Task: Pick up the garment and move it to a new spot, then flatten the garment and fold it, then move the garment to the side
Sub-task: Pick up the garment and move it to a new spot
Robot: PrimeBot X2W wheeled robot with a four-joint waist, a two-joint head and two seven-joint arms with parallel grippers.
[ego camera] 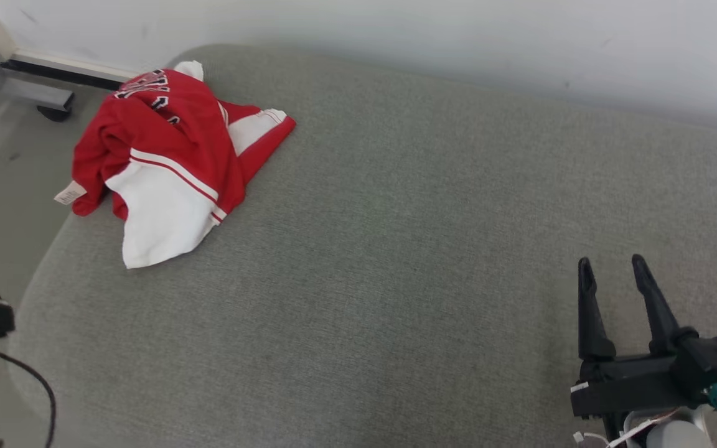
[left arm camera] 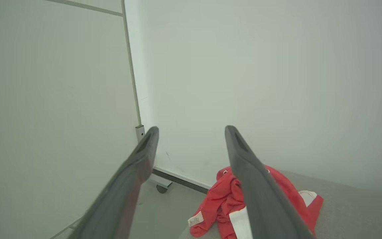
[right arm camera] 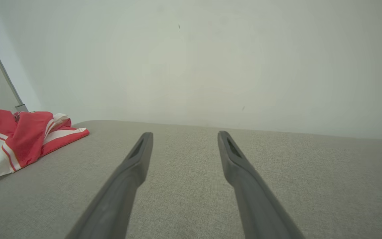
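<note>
1. Right gripper [ego camera: 612,274]: fingers spread wide and empty, low at the lower right over the grey cushion [ego camera: 396,249], likely readied for a grasp.
2. Left gripper [left arm camera: 192,132]: likewise wide and empty, pointing toward the red-and-white jersey [left arm camera: 217,199].
3. The jersey lies crumpled at the upper left, draping over the cushion's edge. The cushion's middle probably serves as its new spot.

A grey table [ego camera: 396,249] with one garment [ego camera: 172,143] on it

The table has a soft grey cloth top and round corners. The garment is red and white. It lies in a crumpled heap near the far left corner, close to the wall [ego camera: 458,37]. Its small white tag [ego camera: 70,193] sits at the table's left edge.
</note>
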